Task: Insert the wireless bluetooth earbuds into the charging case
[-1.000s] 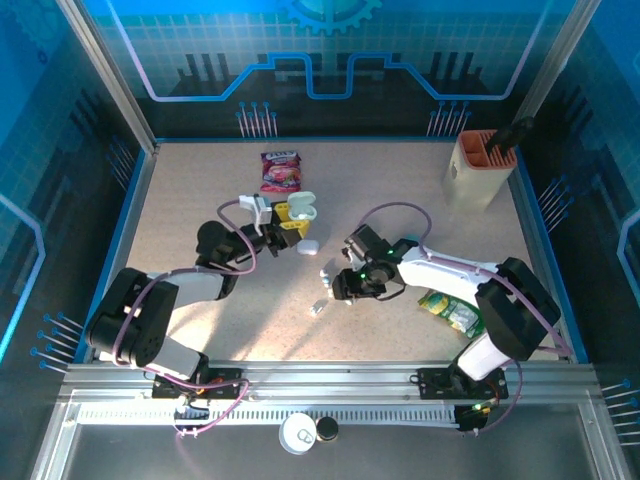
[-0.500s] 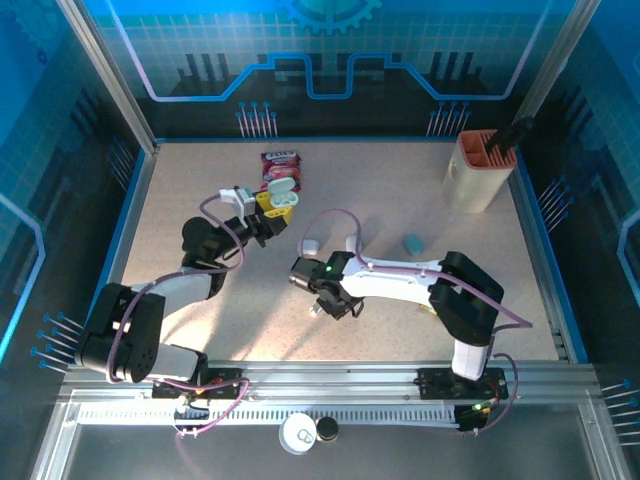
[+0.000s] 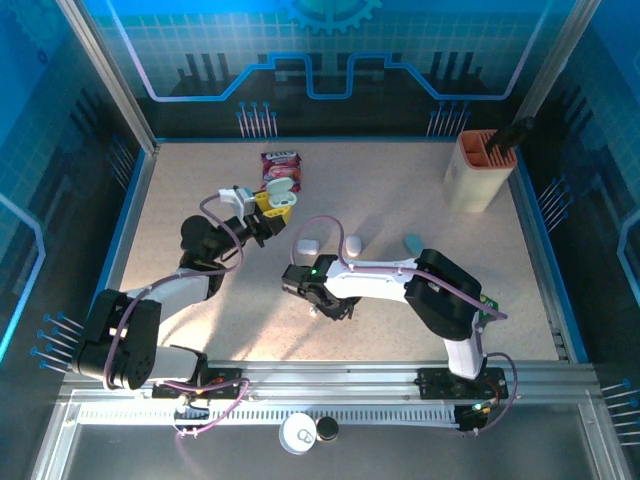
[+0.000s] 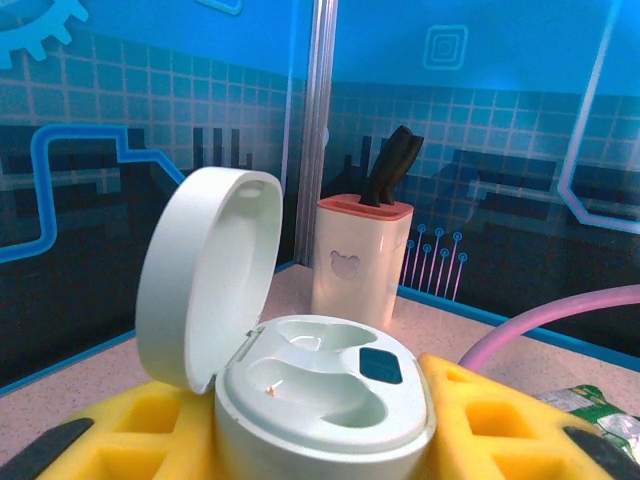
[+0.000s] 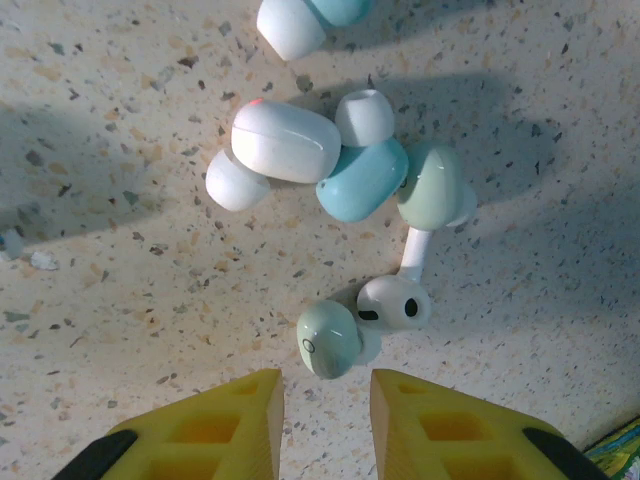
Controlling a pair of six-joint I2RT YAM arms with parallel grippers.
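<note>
My left gripper point(image 3: 272, 205) is shut on the white charging case point(image 4: 320, 400), which sits between its yellow fingers point(image 4: 150, 430). The lid point(image 4: 205, 270) stands open and both wells are empty. My right gripper point(image 5: 325, 400) points down at the table, open with a narrow gap and nothing between its fingers point(image 5: 220, 425). Just ahead of its tips lie the earbuds: a pale-green one point(image 5: 328, 340) touching a white stemmed one point(image 5: 395, 302). Beyond them, several more white, blue and green earbuds point(image 5: 362, 178) lie clustered. In the top view the right gripper point(image 3: 322, 308) is low at the table's middle front.
Two white pebble cases point(image 3: 307, 244) point(image 3: 352, 243) and a pale-blue one point(image 3: 412, 242) lie mid-table. A pink snack packet point(image 3: 281, 168) is behind the left gripper. A cream and orange holder point(image 3: 480, 165) stands back right. A green packet point(image 4: 590, 405) lies at the right.
The right gripper turned almost in place over the earbuds, and its fingers narrowed. The left arm drew back-left with the case, then held still.
</note>
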